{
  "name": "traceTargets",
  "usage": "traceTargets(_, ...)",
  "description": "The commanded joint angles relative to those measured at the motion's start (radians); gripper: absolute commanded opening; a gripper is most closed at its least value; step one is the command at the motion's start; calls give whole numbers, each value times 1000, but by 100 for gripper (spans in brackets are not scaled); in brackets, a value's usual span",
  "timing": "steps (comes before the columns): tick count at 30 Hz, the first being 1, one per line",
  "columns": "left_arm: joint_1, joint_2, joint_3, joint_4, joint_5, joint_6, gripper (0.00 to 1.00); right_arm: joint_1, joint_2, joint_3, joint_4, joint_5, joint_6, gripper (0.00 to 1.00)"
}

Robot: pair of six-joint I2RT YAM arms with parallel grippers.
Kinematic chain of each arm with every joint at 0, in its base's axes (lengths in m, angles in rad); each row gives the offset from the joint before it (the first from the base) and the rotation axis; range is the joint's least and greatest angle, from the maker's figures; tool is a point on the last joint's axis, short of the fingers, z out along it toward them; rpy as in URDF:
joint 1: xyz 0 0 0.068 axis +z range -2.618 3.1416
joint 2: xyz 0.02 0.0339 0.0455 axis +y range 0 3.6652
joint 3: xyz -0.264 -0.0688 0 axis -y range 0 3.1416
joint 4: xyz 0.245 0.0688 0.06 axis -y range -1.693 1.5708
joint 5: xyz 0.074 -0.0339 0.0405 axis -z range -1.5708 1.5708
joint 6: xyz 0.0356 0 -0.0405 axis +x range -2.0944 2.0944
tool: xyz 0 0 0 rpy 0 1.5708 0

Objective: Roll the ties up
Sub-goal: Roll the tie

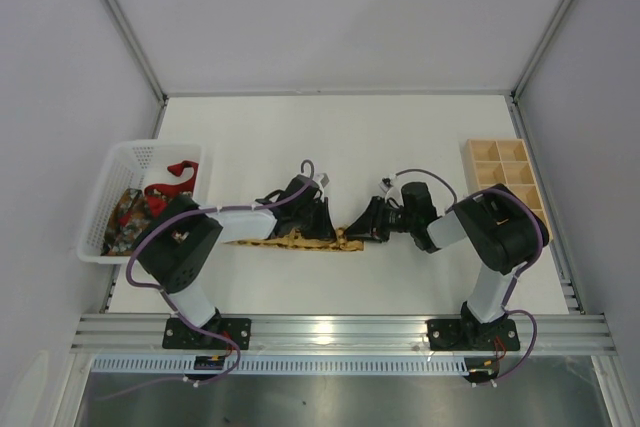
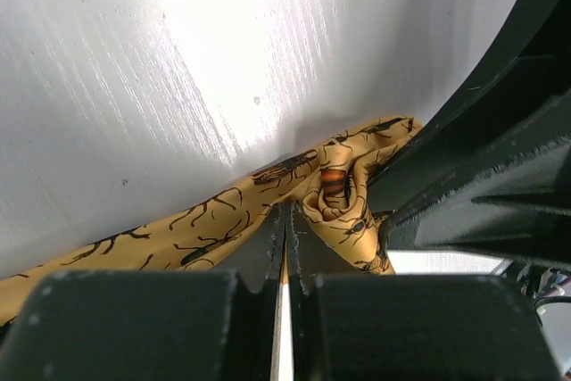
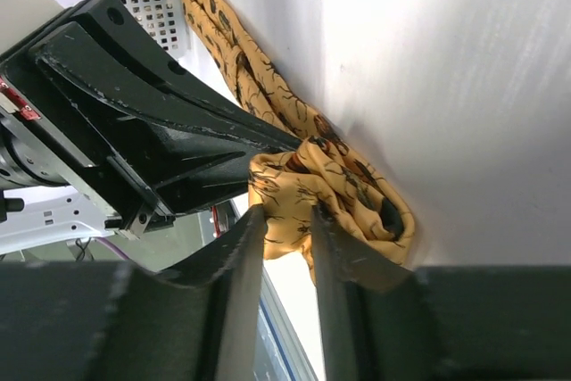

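Note:
The yellow-gold tie (image 1: 300, 240) lies flat across the table's middle, and its right end is coiled into a small roll (image 2: 335, 194). My left gripper (image 2: 287, 211) is shut, pinching the tie fabric (image 2: 205, 229) at its tips just beside the roll. My right gripper (image 3: 285, 216) comes in from the right, its fingers pressed on either side of a fold of the rolled end (image 3: 357, 185). From above, the left gripper (image 1: 318, 222) and the right gripper (image 1: 365, 225) meet over the tie's right end. The red tie (image 1: 175, 177) and the dark patterned tie (image 1: 128, 212) lie in the basket.
A white perforated basket (image 1: 120, 152) stands at the table's left edge. A wooden box with compartments (image 1: 505, 179) sits at the far right. The right gripper's black finger (image 2: 482, 158) crowds the left wrist view. Purple cables loop over both arms.

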Motion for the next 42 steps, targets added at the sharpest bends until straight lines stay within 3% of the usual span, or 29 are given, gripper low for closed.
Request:
traceTargets(1, -4, -41, -28, -28, 41, -21, 5, -13, 23, -40, -27, 87, -25, 31)
traceTargets(8, -4, -156, -2, -106, -45, 10, 13, -15, 22, -38, -40, 68, -34, 28)
traceTargets(14, -4, -148, 29, -127, -12, 27, 8, -17, -26, -39, -90, 42, -40, 33)
traceTargets(17, -5, -179, 24, -115, -12, 19, 5, -18, -54, -43, -127, 56, -59, 29)
traceTargets(21, -7, -199, 45, -112, 15, 7, 4, -20, -51, -31, -142, 70, -73, 8)
traceTargets(25, -28, -182, 71, -98, 37, 5, 4, -6, -15, 26, -210, 85, -100, 0)
traceTargets(30, -42, -93, 87, -29, 112, -28, 5, 20, -21, 89, -371, 143, -139, 0)
traceTargets(37, -41, -28, 62, -9, 95, -7, 4, 25, -141, 164, -619, 235, -229, 0)
traceTargets(40, -35, -27, 32, -6, 74, 2, 3, 14, -213, 211, -774, 268, -286, 5)
traceTargets(42, -21, -27, 15, 4, 72, 5, 3, 6, -239, 235, -869, 280, -324, 21)
